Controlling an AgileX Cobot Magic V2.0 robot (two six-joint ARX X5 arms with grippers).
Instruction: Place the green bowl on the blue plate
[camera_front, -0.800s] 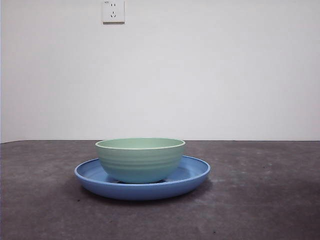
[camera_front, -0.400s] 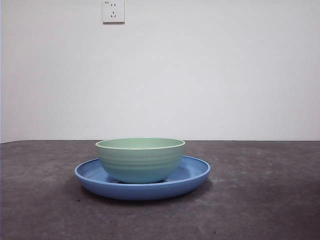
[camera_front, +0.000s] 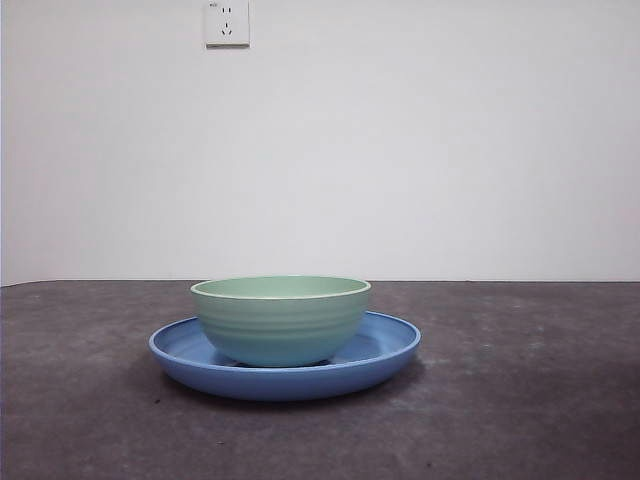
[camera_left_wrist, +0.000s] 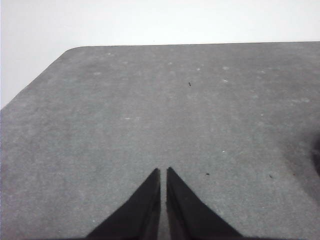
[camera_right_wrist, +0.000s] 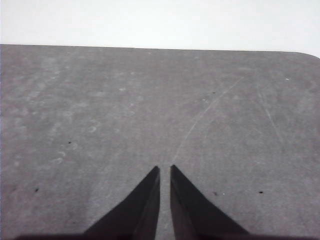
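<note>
Front view shows the green bowl (camera_front: 280, 318) sitting upright inside the blue plate (camera_front: 385, 350), near its middle, on the dark grey table (camera_front: 520, 400). A white wall socket (camera_front: 227, 22) is high on the wall behind. Neither arm appears there. Left gripper (camera_left_wrist: 163, 172) and right gripper (camera_right_wrist: 164, 170) each hang over bare tabletop, jaws nearly closed with only a thin slit, holding nothing.

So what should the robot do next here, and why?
Probably nothing more than stay parked. The bowl already sits upright inside the plate, and both the left gripper and right gripper are shut over bare table, holding nothing.
</note>
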